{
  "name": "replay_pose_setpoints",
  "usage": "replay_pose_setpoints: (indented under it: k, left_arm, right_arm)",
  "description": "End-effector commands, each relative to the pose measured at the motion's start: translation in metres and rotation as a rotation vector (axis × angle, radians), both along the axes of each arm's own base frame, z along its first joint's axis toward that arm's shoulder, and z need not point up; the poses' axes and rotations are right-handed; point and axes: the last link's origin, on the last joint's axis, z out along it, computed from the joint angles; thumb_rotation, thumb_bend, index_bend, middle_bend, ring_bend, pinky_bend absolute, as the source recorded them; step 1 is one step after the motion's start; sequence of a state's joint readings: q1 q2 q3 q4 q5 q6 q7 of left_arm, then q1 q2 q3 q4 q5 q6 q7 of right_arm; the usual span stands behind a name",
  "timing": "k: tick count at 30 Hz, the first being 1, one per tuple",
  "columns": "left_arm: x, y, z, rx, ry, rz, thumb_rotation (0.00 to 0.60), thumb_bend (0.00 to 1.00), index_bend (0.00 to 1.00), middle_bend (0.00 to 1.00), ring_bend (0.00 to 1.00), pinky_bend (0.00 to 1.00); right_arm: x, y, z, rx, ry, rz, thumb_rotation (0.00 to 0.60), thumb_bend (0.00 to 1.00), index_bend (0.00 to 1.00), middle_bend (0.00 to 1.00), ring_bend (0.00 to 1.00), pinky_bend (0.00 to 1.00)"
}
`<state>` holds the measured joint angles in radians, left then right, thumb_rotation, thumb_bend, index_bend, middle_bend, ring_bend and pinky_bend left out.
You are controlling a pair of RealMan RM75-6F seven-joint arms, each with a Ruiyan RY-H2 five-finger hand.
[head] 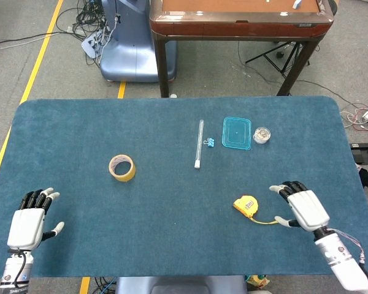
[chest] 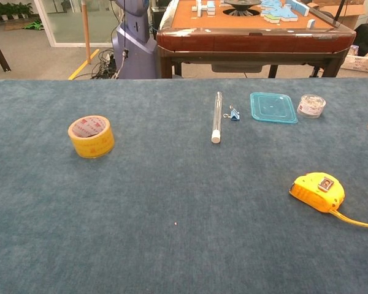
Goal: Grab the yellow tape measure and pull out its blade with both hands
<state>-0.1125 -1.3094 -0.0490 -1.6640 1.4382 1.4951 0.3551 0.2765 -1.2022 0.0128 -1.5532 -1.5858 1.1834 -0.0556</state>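
My right hand [head: 305, 207] hovers spread and empty just beside the tape measure [head: 246, 204], fingers fanned toward it, near the table's [head: 80, 122] right edge. My left hand [head: 28, 222] is spread too, holding nothing, down at the near left corner, well apart from everything. The tape measure sits right of centre toward the near edge, lying flat, belt clip up in the chest view. A wrist strap trails out of it toward the near right corner, so the strap end faces my right hand and the long axis runs along that diagonal. I judge the case hard, compact, a bit hefty and smooth-sided, so it could skid on the cloth; I'd wrap it across its flat faces. The strap looks thin and limp, unlikely to snap back; I'd pinch the blade at the end hook. The tape roll [head: 122, 167] is well off left.
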Motion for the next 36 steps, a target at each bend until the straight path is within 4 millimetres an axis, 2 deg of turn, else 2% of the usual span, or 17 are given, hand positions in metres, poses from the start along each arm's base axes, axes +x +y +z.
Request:
replay_pose_setpoints:
  k: [1,4,11,20,26,36]
  left_arm:
    - [0.000,0.000,0.000,0.000,0.002,0.002,0.600,0.17,0.25,0.18,0.13,0.09]
    - [0.000,0.000,0.001,0.001,0.003,0.003,0.600,0.17,0.25,0.18,0.13,0.09]
    - [0.000,0.000,0.000,-0.003,0.001,0.003,0.600,0.17,0.25,0.18,0.13,0.09]
    - [-0.001,-0.002,0.000,-0.005,-0.001,0.009,0.600,0.17,0.25,0.18,0.13,0.09]
    - [-0.002,-0.002,-0.001,-0.007,-0.006,0.013,0.600,0.17,0.25,0.18,0.13,0.09]
    - [-0.005,-0.002,0.002,0.002,-0.008,0.022,0.600,0.17,0.26,0.18,0.13,0.09]
  right_arm:
    - [0.002,-0.010,-0.015,0.035,0.002,0.007,0.600,0.18,0.26,0.32,0.21,0.19]
    - [0.003,-0.014,-0.026,0.066,0.002,0.004,0.600,0.13,0.26,0.32,0.20,0.19]
    - [0.009,-0.021,-0.048,0.112,0.010,0.036,0.600,0.12,0.26,0.32,0.16,0.18]
    - [-0.005,-0.026,-0.052,0.094,0.057,0.018,0.600,0.12,0.26,0.29,0.15,0.16]
    - [-0.005,-0.042,-0.063,0.091,0.067,0.018,0.600,0.12,0.26,0.29,0.15,0.16]
    - [0.014,-0.071,-0.094,0.074,0.033,0.052,0.600,0.12,0.26,0.28,0.15,0.16]
